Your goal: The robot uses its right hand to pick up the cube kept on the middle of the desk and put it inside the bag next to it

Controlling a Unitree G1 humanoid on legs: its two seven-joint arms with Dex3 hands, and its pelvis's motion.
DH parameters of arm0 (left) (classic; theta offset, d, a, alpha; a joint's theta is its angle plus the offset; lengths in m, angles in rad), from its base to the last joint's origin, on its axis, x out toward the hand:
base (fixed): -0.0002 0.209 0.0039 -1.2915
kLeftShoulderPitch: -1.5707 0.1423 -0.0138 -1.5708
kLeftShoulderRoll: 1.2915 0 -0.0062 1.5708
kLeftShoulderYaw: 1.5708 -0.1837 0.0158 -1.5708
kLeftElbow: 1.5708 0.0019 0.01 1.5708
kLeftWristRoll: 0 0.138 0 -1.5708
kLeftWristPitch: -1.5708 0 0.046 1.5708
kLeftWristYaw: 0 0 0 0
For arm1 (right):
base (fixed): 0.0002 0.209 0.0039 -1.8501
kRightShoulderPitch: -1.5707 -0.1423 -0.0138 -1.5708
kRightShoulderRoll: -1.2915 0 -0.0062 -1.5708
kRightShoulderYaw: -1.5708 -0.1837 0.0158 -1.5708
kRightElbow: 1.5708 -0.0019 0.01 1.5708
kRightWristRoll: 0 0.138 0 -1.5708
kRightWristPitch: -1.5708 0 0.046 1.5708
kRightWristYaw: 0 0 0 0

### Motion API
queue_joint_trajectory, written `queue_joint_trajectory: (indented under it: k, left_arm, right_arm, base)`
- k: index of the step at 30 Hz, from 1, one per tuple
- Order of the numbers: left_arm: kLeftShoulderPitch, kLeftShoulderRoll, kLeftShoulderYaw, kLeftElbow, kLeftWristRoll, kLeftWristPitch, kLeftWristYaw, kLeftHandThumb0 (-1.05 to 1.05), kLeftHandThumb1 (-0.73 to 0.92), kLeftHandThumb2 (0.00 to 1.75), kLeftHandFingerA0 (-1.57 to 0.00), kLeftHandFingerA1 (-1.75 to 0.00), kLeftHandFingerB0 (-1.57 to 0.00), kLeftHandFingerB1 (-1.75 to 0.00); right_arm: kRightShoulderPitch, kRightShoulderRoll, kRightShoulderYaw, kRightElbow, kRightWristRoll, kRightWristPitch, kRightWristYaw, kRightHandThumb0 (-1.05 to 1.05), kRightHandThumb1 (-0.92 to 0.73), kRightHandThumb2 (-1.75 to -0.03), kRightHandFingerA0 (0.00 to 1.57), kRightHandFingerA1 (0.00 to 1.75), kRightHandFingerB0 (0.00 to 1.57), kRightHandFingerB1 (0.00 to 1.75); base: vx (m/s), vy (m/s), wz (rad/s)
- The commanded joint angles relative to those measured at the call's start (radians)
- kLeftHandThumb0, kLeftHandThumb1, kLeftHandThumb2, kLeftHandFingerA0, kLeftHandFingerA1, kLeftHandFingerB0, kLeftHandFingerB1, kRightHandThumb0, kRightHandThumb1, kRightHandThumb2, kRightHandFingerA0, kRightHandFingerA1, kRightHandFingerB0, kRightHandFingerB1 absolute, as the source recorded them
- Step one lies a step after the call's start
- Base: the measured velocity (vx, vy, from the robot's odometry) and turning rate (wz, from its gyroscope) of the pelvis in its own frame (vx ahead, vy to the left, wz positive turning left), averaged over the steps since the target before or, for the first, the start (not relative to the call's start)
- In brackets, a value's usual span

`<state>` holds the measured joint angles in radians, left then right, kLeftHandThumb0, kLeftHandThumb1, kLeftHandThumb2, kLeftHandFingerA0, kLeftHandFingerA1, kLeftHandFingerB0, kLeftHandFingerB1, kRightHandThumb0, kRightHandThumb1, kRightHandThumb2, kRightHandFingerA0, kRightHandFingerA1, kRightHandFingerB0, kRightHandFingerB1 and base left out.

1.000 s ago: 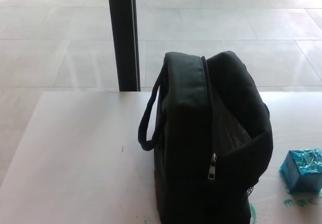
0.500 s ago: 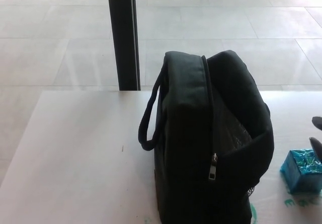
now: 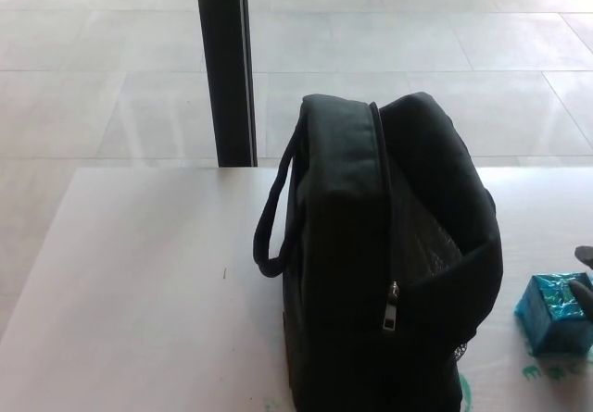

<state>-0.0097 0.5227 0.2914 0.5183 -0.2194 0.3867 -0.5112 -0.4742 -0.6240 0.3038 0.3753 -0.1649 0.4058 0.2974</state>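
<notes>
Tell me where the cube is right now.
In the head view the blue cube sits on the white desk at the lower right, just right of the black bag, with the right hand at it.

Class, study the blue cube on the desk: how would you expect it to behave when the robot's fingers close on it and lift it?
The blue cube has flat faces, so it will probably sit still, not roll. Its wrapping looks shiny and crinkled, so it may slip slightly. It looks small beside the bag, so it is probably light.
</notes>
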Motion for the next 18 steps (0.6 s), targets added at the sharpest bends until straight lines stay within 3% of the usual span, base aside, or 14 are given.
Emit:
queue_joint_trajectory:
  k: [1, 5, 6, 7, 8, 12, 16, 17, 18]
  left_arm:
    - [0.002, 0.011, -0.005, -0.005, -0.001, 0.028, -0.003, -0.65, 0.51, 0.55, -0.54, -0.60, -0.50, -0.51]
    - [0.005, 0.009, -0.010, -0.014, 0.003, 0.028, 0.003, -0.67, 0.50, 0.54, -0.54, -0.59, -0.51, -0.51]
    - [0.005, 0.008, -0.004, -0.015, -0.003, 0.038, 0.005, -0.65, 0.39, 0.85, -0.52, -0.68, -0.43, -0.58]
    - [0.005, 0.007, -0.002, -0.016, -0.006, 0.041, 0.004, -0.65, 0.39, 0.85, -0.52, -0.68, -0.43, -0.58]
    - [0.006, 0.007, -0.001, -0.016, -0.005, 0.040, 0.006, -0.64, 0.51, 0.55, -0.54, -0.61, -0.53, -0.52]
    - [0.006, 0.010, -0.010, -0.012, 0.007, 0.028, 0.010, -0.69, 0.51, 0.56, -0.56, -0.60, -0.53, -0.51]
    - [-0.001, 0.012, -0.001, -0.006, -0.005, 0.032, 0.000, -0.67, 0.50, 0.55, -0.53, -0.60, -0.52, -0.52]
    - [0.001, 0.013, -0.002, -0.010, -0.004, 0.034, 0.000, -0.64, 0.38, 0.86, -0.51, -0.67, -0.42, -0.58]
    - [0.001, 0.013, -0.003, -0.012, -0.003, 0.035, 0.001, -0.64, 0.38, 0.86, -0.51, -0.67, -0.42, -0.58]
  right_arm:
    - [0.003, 0.031, 0.010, -0.049, -0.063, 0.007, -0.004, -1.05, -0.79, -1.18, 0.00, 0.16, 0.00, 0.08]
    - [0.008, 0.054, 0.024, -0.063, -0.090, -0.011, -0.007, -1.05, -0.74, -1.17, 0.00, 0.18, 0.00, 0.08]
    - [0.005, 0.064, 0.022, -0.078, -0.092, 0.002, -0.006, -1.05, -0.74, -1.17, 0.00, 0.16, 0.00, 0.09]
    - [0.005, 0.067, 0.020, -0.080, -0.094, 0.003, -0.005, -1.05, -0.74, -1.17, 0.00, 0.16, 0.00, 0.09]
    - [0.003, 0.072, 0.017, -0.078, -0.096, 0.004, -0.007, -1.05, -0.74, -1.16, 0.00, 0.15, 0.00, 0.10]
    - [-0.002, 0.091, -0.005, -0.074, -0.096, 0.010, -0.003, -1.05, -0.74, -1.15, 0.00, 0.14, 0.00, 0.10]
    - [-0.012, 0.033, 0.029, -0.074, -0.123, 0.049, 0.098, -1.05, -0.67, -1.09, 0.00, 0.20, 0.00, 0.07]
    - [-0.019, 0.021, 0.046, -0.077, -0.135, 0.083, 0.127, -1.05, -0.65, -1.07, 0.00, 0.17, 0.00, 0.08]
    - [-0.023, 0.016, 0.054, -0.079, -0.139, 0.098, 0.139, -1.05, -0.65, -1.07, 0.00, 0.17, 0.00, 0.08]
  base:
    - [0.00, 0.000, 0.00]
    - [0.00, 0.000, 0.00]
    - [0.00, 0.000, 0.00]
    - [0.00, 0.000, 0.00]
    - [0.00, 0.000, 0.00]
    - [0.00, 0.000, 0.00]
    - [0.00, 0.000, 0.00]
    - [0.00, 0.000, 0.00]
    - [0.00, 0.000, 0.00]
